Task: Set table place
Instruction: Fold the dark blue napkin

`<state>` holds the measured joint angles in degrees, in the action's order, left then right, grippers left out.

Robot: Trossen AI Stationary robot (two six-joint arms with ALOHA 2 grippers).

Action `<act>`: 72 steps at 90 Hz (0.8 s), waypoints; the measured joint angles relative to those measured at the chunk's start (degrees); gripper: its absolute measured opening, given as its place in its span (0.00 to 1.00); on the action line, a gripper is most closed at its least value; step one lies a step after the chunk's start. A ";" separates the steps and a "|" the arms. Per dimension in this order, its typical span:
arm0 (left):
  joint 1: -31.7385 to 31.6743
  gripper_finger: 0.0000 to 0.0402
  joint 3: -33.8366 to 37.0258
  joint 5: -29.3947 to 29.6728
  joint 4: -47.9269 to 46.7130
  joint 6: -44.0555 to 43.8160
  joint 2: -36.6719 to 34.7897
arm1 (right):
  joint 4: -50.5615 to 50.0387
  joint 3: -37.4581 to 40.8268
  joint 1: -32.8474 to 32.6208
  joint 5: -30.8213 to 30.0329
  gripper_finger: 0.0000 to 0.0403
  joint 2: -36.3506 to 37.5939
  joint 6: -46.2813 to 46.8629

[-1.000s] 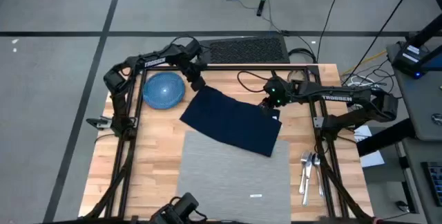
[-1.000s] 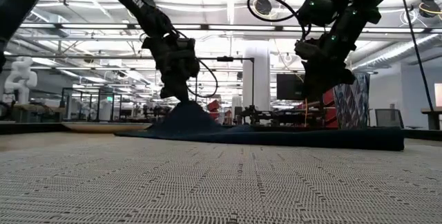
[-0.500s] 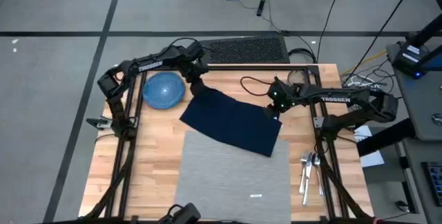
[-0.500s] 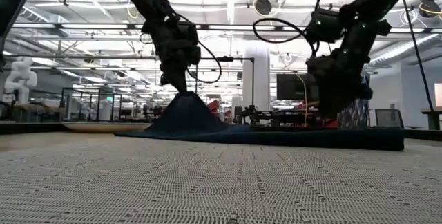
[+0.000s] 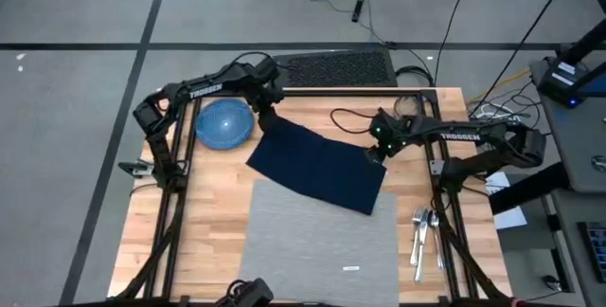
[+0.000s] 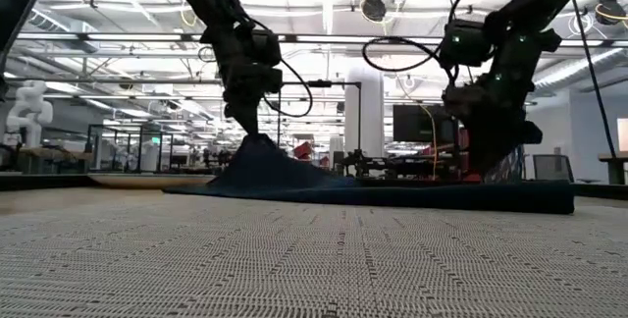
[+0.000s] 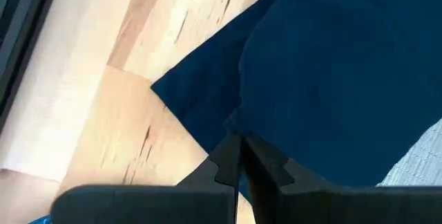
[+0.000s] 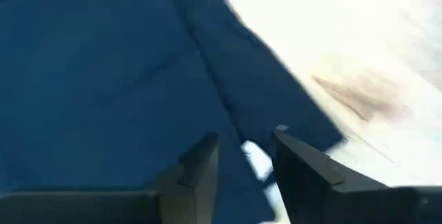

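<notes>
A light wooden table (image 5: pixel 204 212) is seen from above, and every position here is given relative to the dark navy napkin (image 5: pixel 317 165) spread near its middle. A light-grey placemat (image 5: pixel 322 241) is laid flat on the table just in front of the napkin, and its far edge is overlapped by the napkin's near edge. A small white tag (image 5: pixel 351 268) is seen on the placemat's near right part. A blue dish (image 5: pixel 223 122) is set just left of the napkin's far corner. Cutlery (image 5: pixel 422 231) is laid well to the napkin's right, near the table's right edge.

The napkin's far left corner is pinched in the closed fingers of the left gripper (image 5: pixel 266 116) and raised into a peak. The right gripper (image 5: pixel 377 152) is held at the napkin's right corner, its fingers narrowly parted and nothing gripped.
</notes>
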<state>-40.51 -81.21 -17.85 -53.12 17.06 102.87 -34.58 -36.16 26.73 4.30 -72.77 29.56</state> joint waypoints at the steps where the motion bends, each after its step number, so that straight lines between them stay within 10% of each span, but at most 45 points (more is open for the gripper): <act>1: 0.00 0.00 0.00 0.00 0.01 0.00 0.00 | -0.06 0.00 0.11 -0.08 0.26 0.00 -0.01; 20: 0.04 0.00 0.00 -0.50 0.11 0.25 -0.01 | 1.51 0.45 2.49 -0.99 0.02 -0.73 -0.33; 72: 0.04 0.00 0.02 0.34 -0.13 0.20 -0.04 | 4.64 2.80 3.95 -1.08 0.00 -6.29 1.22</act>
<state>-40.47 -81.19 -17.51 -53.25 17.25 102.83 -29.93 -33.36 30.68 3.21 -79.07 30.79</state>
